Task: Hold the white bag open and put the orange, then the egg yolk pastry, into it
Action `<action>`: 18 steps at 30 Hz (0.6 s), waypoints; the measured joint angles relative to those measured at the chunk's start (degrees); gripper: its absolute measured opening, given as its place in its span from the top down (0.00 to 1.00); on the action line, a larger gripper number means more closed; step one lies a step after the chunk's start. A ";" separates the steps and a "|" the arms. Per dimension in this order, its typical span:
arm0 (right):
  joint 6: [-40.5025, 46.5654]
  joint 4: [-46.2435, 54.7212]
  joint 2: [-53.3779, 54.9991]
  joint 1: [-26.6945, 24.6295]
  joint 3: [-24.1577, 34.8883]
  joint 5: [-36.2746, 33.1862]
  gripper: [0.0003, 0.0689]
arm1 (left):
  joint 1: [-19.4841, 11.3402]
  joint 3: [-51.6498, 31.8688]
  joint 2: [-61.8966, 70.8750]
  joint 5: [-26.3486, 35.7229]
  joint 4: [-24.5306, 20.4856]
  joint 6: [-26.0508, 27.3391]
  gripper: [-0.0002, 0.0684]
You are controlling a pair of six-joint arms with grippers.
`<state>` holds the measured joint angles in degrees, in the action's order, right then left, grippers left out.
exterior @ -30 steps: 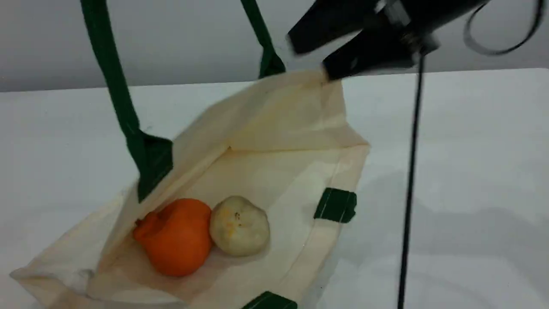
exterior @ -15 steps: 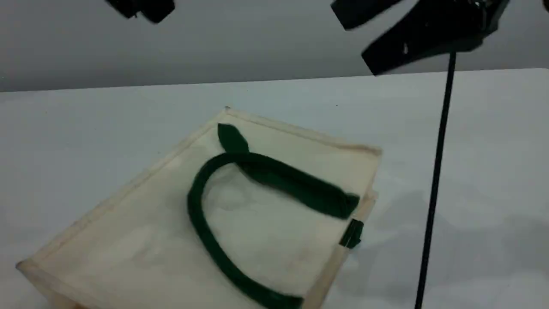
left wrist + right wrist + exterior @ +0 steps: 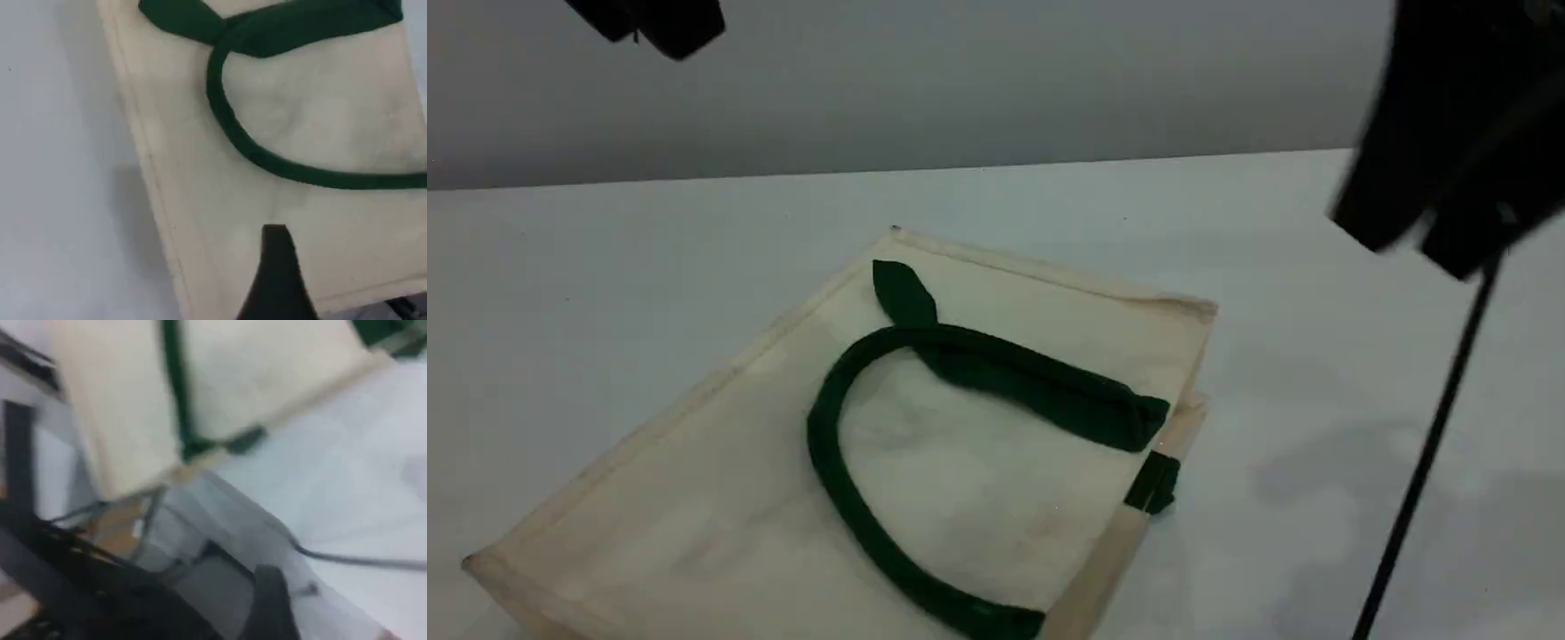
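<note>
The white bag (image 3: 978,480) lies flat on the table, its mouth closed over. One dark green handle (image 3: 815,444) rests in a loop on its top face. The orange and the egg yolk pastry are hidden. My left gripper (image 3: 645,36) hangs high at the upper left, well above the bag, open with nothing in it. Its wrist view looks down on the bag (image 3: 320,120) and handle (image 3: 215,87), past one dark fingertip (image 3: 277,267). My right gripper (image 3: 1414,240) is blurred at the upper right, away from the bag, fingers apart and bare. Its wrist view catches the bag (image 3: 267,373).
A thin black cable (image 3: 1432,444) slants down from the right arm to the bottom edge. The white table (image 3: 1316,356) ends at a far edge against a grey wall. A green tab (image 3: 1156,484) sticks out at the bag's right side.
The left gripper let go of the handle; the bag dropped flat and closed over the orange and the pastry. The right gripper swung away to the right and lower.
</note>
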<state>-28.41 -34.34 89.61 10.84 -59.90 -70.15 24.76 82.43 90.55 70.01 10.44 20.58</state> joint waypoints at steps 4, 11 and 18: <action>7.68 8.47 -2.29 0.00 0.06 0.00 0.29 | 0.00 0.00 -1.58 0.00 0.92 -1.23 0.31; 18.76 18.97 -11.13 0.00 0.06 -0.04 0.31 | 0.00 0.00 -6.96 0.05 -0.18 -5.68 0.31; 20.45 19.36 -24.74 0.00 0.06 -0.18 0.36 | 0.00 0.00 -14.78 0.05 0.01 -11.60 0.31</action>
<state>-7.96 -14.98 64.87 10.84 -59.83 -70.33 24.76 82.43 75.77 70.06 10.44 8.98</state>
